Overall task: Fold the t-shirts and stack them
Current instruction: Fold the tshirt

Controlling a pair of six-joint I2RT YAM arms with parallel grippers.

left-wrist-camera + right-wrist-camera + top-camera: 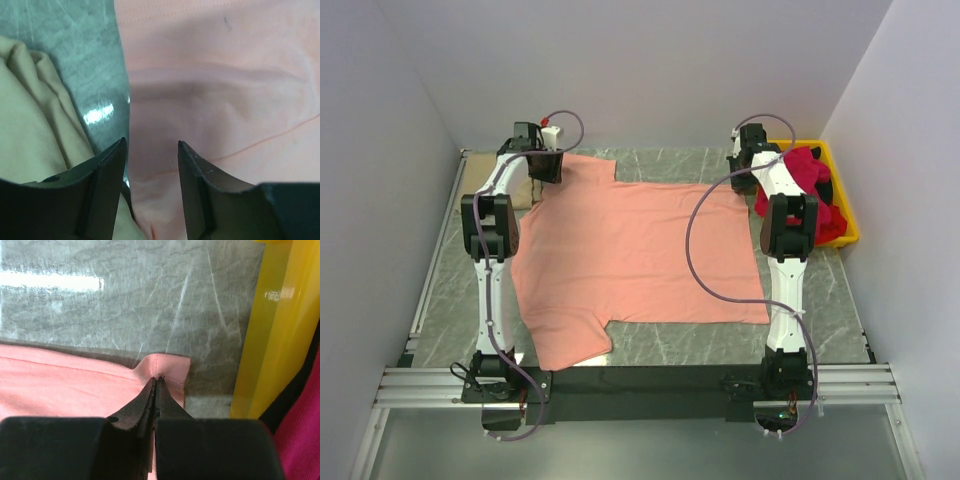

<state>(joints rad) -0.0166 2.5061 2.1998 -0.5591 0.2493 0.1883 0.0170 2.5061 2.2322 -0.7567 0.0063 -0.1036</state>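
A salmon-pink t-shirt lies spread flat over the middle of the table. My left gripper is open over its far left corner; in the left wrist view the pink cloth lies between and below the fingers. My right gripper is shut on the shirt's far right corner, pinching the hem. A tan-beige t-shirt lies folded left of the left gripper. Crimson-red t-shirts sit heaped in the bin.
A yellow plastic bin stands at the far right; its wall is close beside the right gripper. Grey marble tabletop shows around the shirt. White walls enclose the table on three sides.
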